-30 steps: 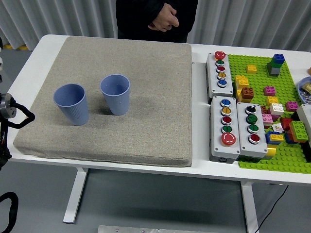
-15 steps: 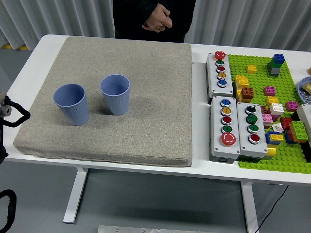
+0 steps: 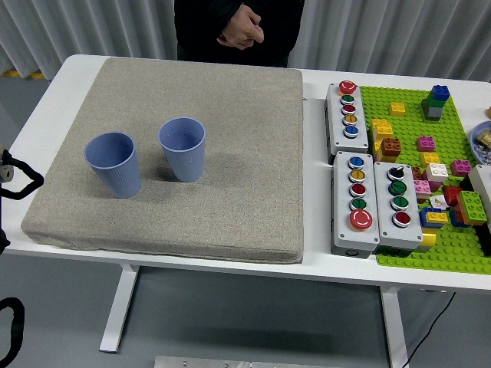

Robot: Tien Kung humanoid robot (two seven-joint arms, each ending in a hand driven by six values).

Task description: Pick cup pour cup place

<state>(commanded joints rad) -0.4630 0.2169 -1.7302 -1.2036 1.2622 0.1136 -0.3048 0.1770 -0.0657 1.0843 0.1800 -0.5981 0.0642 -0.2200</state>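
Two blue ribbed cups stand upright on a grey-beige mat (image 3: 230, 153). The left cup (image 3: 114, 164) is a little nearer the table's front; the right cup (image 3: 182, 148) stands just beside it, apart. Neither cup is touched. Only a bit of my left arm (image 3: 14, 181), black cable and a joint, shows at the picture's left edge, off the mat; its hand is out of view. My right arm does not show.
A person in black stands at the far side with hands clasped (image 3: 239, 29). Right of the mat lie three grey button boxes (image 3: 357, 201) and a green baseplate (image 3: 437, 153) with several coloured bricks. The table's front edge (image 3: 230, 268) runs below the mat.
My left arm has drawn back further toward the left edge. The person has shifted slightly left. The cups have not moved.
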